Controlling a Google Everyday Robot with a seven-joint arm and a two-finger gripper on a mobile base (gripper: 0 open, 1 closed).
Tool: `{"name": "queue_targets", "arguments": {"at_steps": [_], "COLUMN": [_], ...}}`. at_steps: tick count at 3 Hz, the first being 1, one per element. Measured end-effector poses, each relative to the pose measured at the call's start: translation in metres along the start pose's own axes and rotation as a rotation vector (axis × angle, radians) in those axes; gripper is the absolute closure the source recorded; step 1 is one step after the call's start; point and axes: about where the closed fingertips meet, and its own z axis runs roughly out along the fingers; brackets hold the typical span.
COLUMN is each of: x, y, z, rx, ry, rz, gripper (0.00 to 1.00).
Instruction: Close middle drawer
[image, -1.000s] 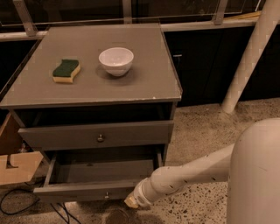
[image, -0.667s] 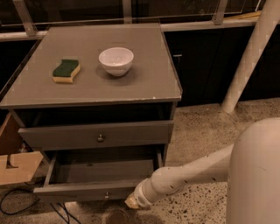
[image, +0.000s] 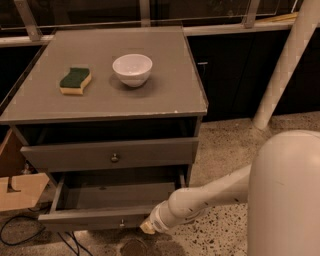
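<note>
Sitting low at the right end of the middle drawer's (image: 95, 219) front, the gripper (image: 147, 228) shows only as a pale yellowish tip. Whether it is open or closed cannot be told, and it holds nothing visible. The tip is touching or just beside the drawer front; contact cannot be confirmed.

The white arm (image: 210, 194) comes in from the right. It slopes down and left from the robot's large rounded body (image: 285, 195) at the lower right corner. A thick wrist joint (image: 175, 212) sits right behind the gripper.

The middle drawer is pulled well out of the grey cabinet (image: 100, 102), interior exposed and dark. Its flat front faces the camera near the floor. Its small round knob (image: 121, 223) is just left of the gripper tip. The gripper is off the knob, at the front's right edge.

Above it, the upper drawer (image: 75, 156) with its own knob (image: 115, 157) stands slightly out, a dark gap showing over it.

On the cabinet top sit a white bowl (image: 132, 69) and a green and yellow sponge (image: 75, 80), apart from each other. A cardboard box (image: 20, 190) lies left of the cabinet, with a black cable (image: 15, 232) on the speckled floor (image: 225, 145). A white post (image: 287, 65) leans at the upper right.
</note>
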Motion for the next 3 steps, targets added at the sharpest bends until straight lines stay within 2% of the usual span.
{"name": "queue_targets", "arguments": {"at_steps": [1,2,3], "x": [-0.013,-0.035,-0.036], "y": [-0.007,-0.017,-0.017], "z": [0.007,0.021,0.022], "rx": [0.016,0.034,0.036], "ry": [-0.011,-0.017,-0.018], "rz": [-0.009,-0.045,-0.047], "gripper": [1.00,1.00,1.00]}}
